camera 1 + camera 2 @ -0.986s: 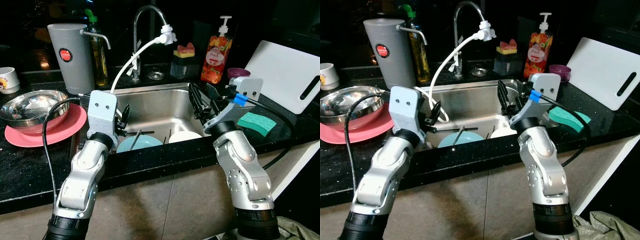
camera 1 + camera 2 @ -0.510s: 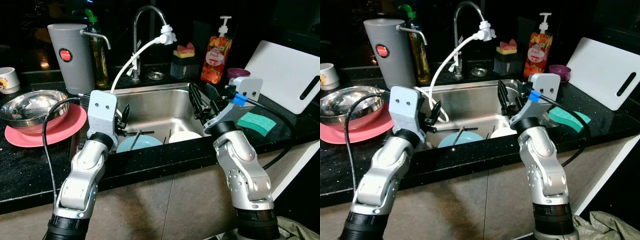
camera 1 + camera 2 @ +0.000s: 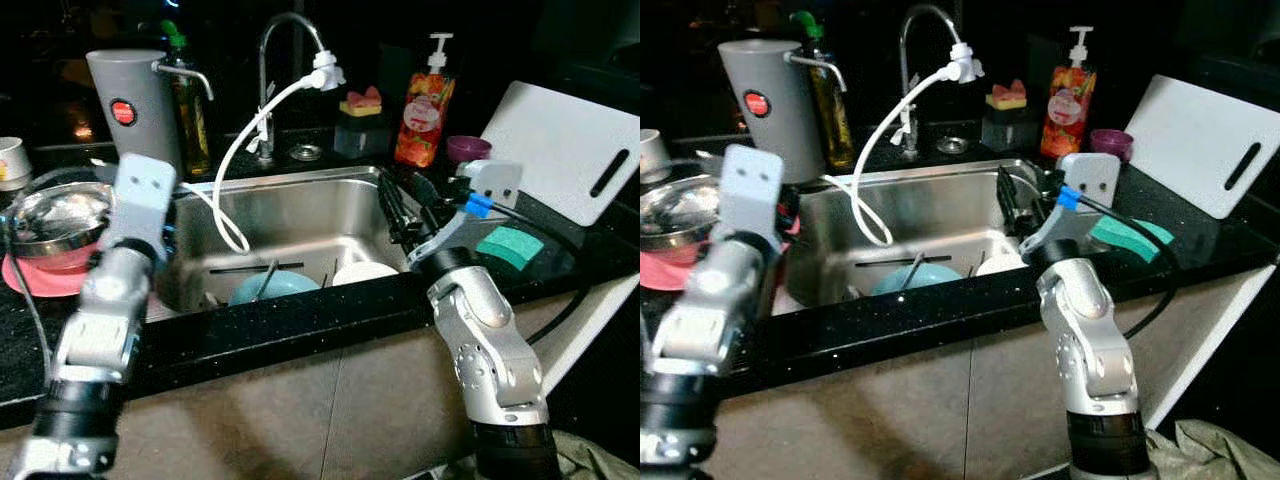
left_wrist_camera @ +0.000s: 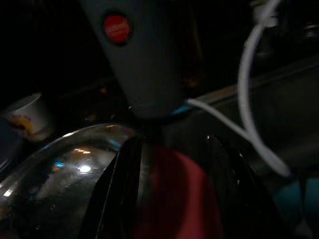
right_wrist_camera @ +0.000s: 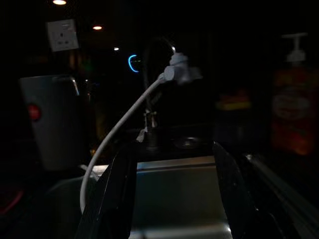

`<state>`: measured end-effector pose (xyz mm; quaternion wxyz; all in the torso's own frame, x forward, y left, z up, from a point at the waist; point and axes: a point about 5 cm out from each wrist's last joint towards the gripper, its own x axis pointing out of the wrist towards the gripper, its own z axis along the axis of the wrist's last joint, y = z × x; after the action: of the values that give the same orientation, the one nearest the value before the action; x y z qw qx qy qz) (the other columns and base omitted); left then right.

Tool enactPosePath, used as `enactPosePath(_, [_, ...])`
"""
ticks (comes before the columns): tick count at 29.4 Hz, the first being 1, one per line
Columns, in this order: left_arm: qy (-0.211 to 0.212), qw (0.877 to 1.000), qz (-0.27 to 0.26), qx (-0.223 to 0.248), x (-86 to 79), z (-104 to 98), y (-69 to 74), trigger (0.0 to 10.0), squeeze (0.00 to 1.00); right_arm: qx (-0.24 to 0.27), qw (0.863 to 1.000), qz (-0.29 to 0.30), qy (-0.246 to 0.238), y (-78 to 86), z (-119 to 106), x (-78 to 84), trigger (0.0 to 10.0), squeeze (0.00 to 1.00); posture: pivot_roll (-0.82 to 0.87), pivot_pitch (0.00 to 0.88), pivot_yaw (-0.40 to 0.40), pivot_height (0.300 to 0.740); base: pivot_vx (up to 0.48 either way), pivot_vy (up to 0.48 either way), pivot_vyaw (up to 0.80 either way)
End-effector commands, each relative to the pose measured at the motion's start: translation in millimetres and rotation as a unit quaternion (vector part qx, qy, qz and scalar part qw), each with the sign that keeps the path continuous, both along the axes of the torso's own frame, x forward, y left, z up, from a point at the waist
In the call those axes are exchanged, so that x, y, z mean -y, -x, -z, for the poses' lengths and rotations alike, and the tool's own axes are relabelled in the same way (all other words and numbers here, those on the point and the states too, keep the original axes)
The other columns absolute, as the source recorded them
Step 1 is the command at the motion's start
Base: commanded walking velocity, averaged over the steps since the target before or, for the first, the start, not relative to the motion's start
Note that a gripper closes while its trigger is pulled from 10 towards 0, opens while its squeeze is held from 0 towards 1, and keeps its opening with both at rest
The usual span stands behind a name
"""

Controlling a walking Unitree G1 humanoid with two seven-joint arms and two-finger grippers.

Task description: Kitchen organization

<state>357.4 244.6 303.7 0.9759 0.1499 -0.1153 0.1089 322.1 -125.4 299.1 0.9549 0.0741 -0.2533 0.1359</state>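
Reaching toward the steel bowl point(image 3: 55, 215) on its pink plate point(image 3: 35, 275) at the counter's left edge, left gripper point(image 4: 174, 164) spread open; right gripper point(image 3: 400, 205) hovers open over the sink point(image 3: 300, 205), probably waiting for dishes.

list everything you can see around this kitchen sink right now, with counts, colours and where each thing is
Sink: one, steel, centre of black counter.
Faucet: one, chrome, white hose, behind sink.
Bowls: light blue and white, in sink.
Metal bowl: one, on pink plate, left counter.
Canister: one, grey, back left.
Soap dispenser: one, orange, back right.
Sponge: one, green, right counter.
Cutting board: one, white, far right.
Left gripper: open, over the pink plate.
Right gripper: open, over sink's right edge.
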Motion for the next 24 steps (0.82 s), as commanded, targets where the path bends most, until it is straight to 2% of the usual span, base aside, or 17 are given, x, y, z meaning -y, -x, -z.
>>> enactPosePath(1, [0.003,0.999,0.030,-0.027,-10.1,-5.4,-2.9,10.0,0.00,0.015,1.000,0.006,0.002,2.9,-4.4,0.9,10.0,0.00,0.04,0.088,-0.005,0.740,0.000,0.000,0.00])
enactPosePath(5, [0.010,0.998,0.041,-0.044,-20.4,-13.0,-4.6,10.0,0.00,0.015,1.000,0.008,0.000,3.0,-4.3,1.4,10.0,0.00,0.04,0.088,0.000,0.740,0.000,0.000,0.00])
enactPosePath(7, [0.030,0.998,0.026,-0.051,-29.7,-17.2,-6.3,10.0,0.00,0.015,1.000,0.008,0.000,3.1,-4.3,1.4,10.0,0.00,0.04,0.088,0.000,0.740,0.000,0.000,0.00])
enactPosePath(8, [0.047,0.996,0.032,-0.062,-33.3,-16.0,-7.4,10.0,0.00,0.015,1.000,0.008,-0.001,3.0,-4.2,1.3,10.0,0.00,0.04,0.089,0.000,0.740,0.000,0.000,0.00])
enactPosePath(10, [0.056,0.995,0.040,-0.073,-35.7,-14.8,-7.9,10.0,0.00,0.015,1.000,0.008,-0.001,2.9,-4.2,1.2,10.0,0.00,0.04,0.089,0.000,0.740,0.000,0.000,0.00])
enactPosePath(13, [0.090,0.988,0.078,-0.102,-37.7,-11.3,-8.4,10.0,0.00,0.016,1.000,0.008,-0.001,2.8,-4.2,1.4,10.0,0.00,0.04,0.089,0.000,0.740,0.000,0.000,0.00])
enactPosePath(15, [0.092,0.986,0.080,-0.112,-42.0,-10.6,-7.8,10.0,0.00,0.016,1.000,0.009,-0.001,2.8,-4.3,1.8,10.0,0.00,0.04,0.089,0.000,0.740,0.000,0.000,0.00])
enactPosePath(16, [0.106,0.985,0.067,-0.117,-51.2,-9.7,-7.6,10.0,0.00,0.017,1.000,0.009,-0.002,2.6,-4.3,1.8,10.0,0.00,0.05,0.092,0.001,0.740,0.000,0.000,0.00])
enactPosePath(18, [0.116,0.984,0.066,-0.120,-54.5,-9.5,-8.0,10.0,0.00,0.017,1.000,0.009,-0.002,2.5,-4.4,1.7,10.0,0.00,0.05,0.092,0.001,0.740,0.000,0.000,0.00])
enactPosePath(24, [0.103,0.979,0.071,-0.158,-64.6,1.4,-7.7,10.0,0.00,0.016,1.000,0.007,-0.002,2.1,-4.2,0.2,10.0,0.00,0.05,0.092,0.001,0.740,0.000,0.000,0.00])
